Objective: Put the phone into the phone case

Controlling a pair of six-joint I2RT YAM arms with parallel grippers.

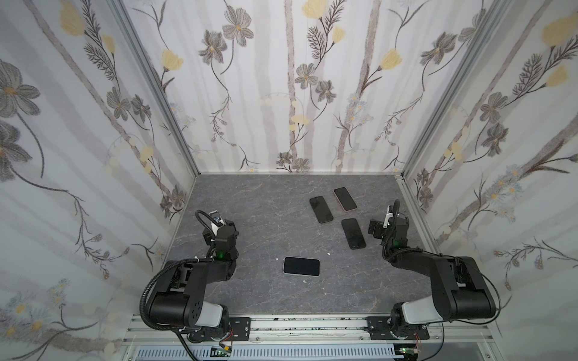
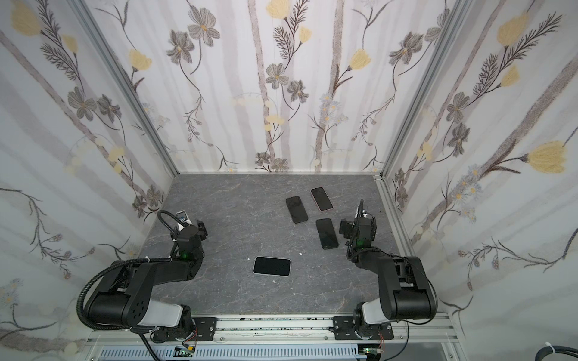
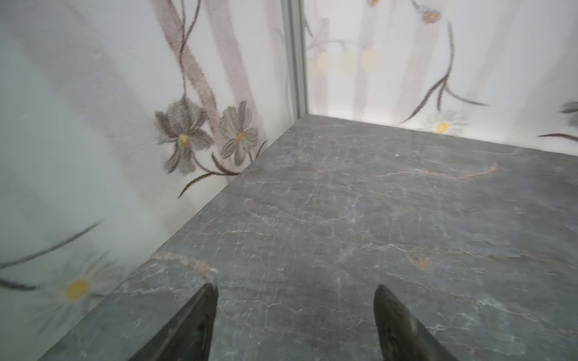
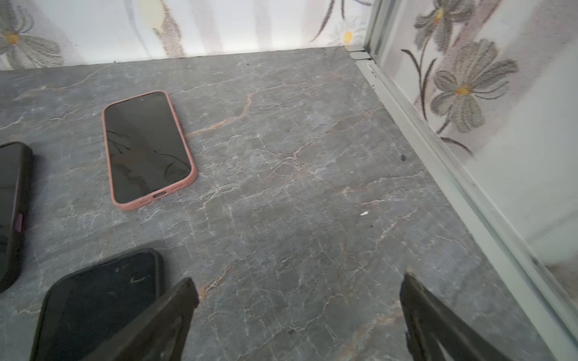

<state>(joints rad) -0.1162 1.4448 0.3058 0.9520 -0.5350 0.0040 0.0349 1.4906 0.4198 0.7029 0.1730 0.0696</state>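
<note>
top views: phone (image 1: 301, 266) flat on table (image 1: 250, 203), front centre, well apart from both arms | left wrist: left gripper (image 3: 295, 287) jaws apart over bare table | right wrist: right gripper (image 4: 298, 278) jaws apart, empty — black phone (image 4: 100, 300) near one finger, pink phone (image 4: 147, 147) farther off

White-rimmed phone (image 1: 301, 266) flat, screen up
</note>
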